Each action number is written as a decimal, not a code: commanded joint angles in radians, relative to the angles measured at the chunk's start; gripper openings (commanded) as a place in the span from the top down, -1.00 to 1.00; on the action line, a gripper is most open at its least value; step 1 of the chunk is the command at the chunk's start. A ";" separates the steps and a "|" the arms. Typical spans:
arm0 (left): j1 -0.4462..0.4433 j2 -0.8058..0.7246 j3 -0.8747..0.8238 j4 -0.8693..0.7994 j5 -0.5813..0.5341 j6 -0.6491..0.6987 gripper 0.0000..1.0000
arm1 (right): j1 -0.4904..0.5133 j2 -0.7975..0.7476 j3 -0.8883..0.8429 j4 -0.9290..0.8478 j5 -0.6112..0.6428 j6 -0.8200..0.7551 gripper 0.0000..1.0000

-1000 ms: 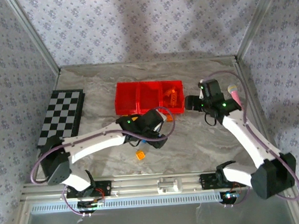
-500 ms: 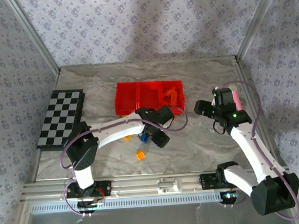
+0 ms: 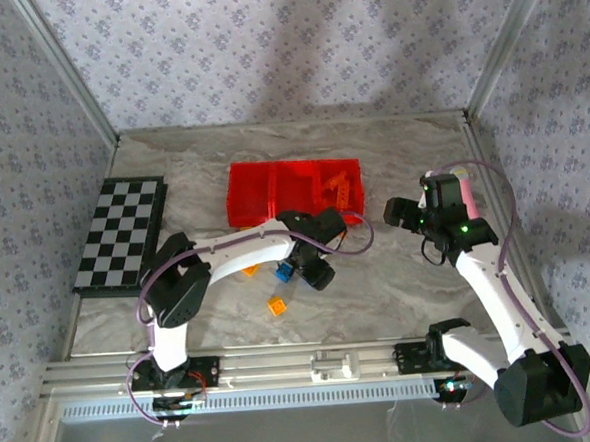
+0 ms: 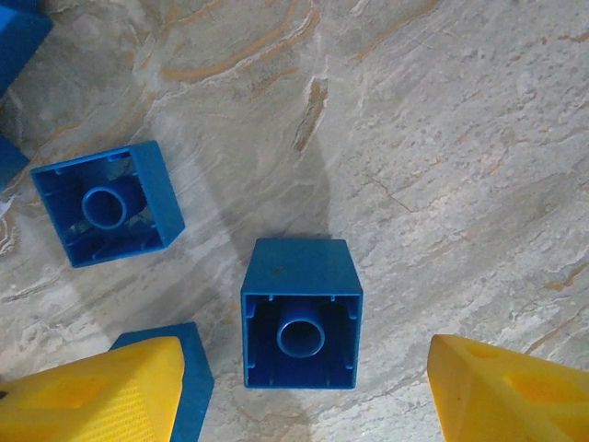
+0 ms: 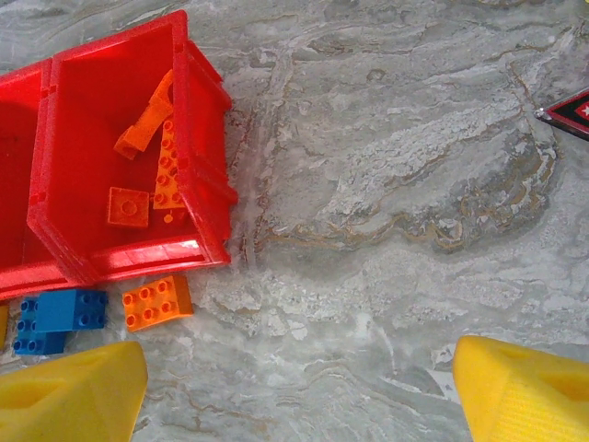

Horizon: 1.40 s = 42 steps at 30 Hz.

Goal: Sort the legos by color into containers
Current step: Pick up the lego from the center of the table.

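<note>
In the left wrist view a blue lego [image 4: 302, 322] lies with its hollow underside towards the camera, between the yellow fingers of my left gripper [image 4: 304, 382]. The jaws are open, with a gap on each side. A second blue lego [image 4: 106, 203] lies upside down to the left, and a third [image 4: 191, 373] sits partly under the left finger. From above, the left gripper [image 3: 313, 267] hovers just in front of the red containers [image 3: 253, 195]. My right gripper [image 5: 299, 387] is open over bare table, right of the containers [image 5: 207, 175]. The right-hand container holds several orange legos [image 5: 129, 204].
An orange lego [image 5: 158, 302] and a blue one [image 5: 57, 318] lie just outside the right-hand bin's front wall. Another orange lego [image 3: 276, 305] lies nearer the arms' bases. A checkered board [image 3: 123, 235] lies at the left, and a pink cylinder [image 3: 463, 189] by the right arm.
The left arm has folded in, bringing its gripper a little right, over the blue legos. The right gripper has pulled back to the right, away from the right-hand bin.
</note>
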 commanded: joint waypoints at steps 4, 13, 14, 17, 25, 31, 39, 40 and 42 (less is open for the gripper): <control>0.010 0.052 0.044 -0.025 0.013 0.002 -0.38 | -0.005 -0.014 -0.001 -0.005 -0.014 0.005 -0.77; 0.047 0.107 0.071 -0.030 0.027 -0.041 -0.06 | -0.006 -0.011 -0.005 -0.008 -0.014 -0.011 -0.78; 0.047 0.110 0.073 -0.028 0.029 -0.044 -0.02 | -0.006 -0.012 -0.006 -0.010 -0.013 -0.011 -0.78; 0.047 0.118 0.078 -0.027 0.034 -0.047 0.07 | -0.006 -0.013 -0.009 -0.008 -0.011 -0.012 -0.78; 0.047 0.132 0.061 -0.019 0.044 -0.062 0.33 | -0.007 -0.013 -0.016 -0.010 -0.006 -0.010 -0.78; 0.047 0.104 0.061 -0.026 0.017 -0.091 0.72 | -0.007 -0.033 -0.024 -0.017 -0.004 -0.010 -0.78; 0.050 -0.023 0.095 -0.046 -0.049 -0.116 0.90 | -0.012 -0.056 -0.028 -0.017 -0.003 -0.012 -0.78; 0.054 -0.035 0.105 -0.052 -0.052 -0.118 0.91 | -0.012 -0.058 -0.027 -0.015 -0.002 -0.012 -0.78; 0.067 -0.054 0.125 -0.063 -0.057 -0.122 0.92 | -0.014 -0.060 -0.028 -0.010 -0.002 -0.011 -0.78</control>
